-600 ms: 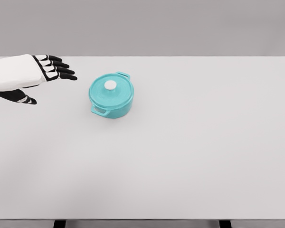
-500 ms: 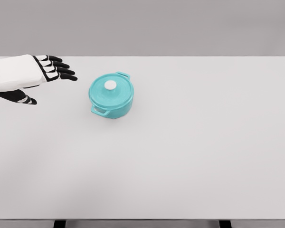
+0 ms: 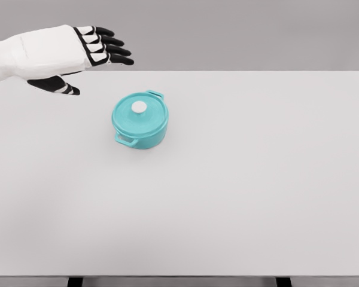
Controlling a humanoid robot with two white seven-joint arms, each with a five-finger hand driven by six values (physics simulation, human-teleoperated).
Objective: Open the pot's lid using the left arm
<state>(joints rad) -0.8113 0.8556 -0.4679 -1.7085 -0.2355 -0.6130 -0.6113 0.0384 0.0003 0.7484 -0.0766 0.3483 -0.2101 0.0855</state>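
Item: teal pot [image 3: 140,124], two side handles, lid [image 3: 140,113] seated on it with a white knob [image 3: 139,107], standing left of centre on the white tabletop [image 3: 257,179]. Left robot hand [image 3: 69,51]: white with black fingers [image 3: 110,50] spread wide, thumb below, holding nothing, above and to the left of the pot, apart from it.

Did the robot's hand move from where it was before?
Yes. The left hand went up and to the right in the head view, closer to above the pot, which stayed put. Its fingers are spread and hold nothing.
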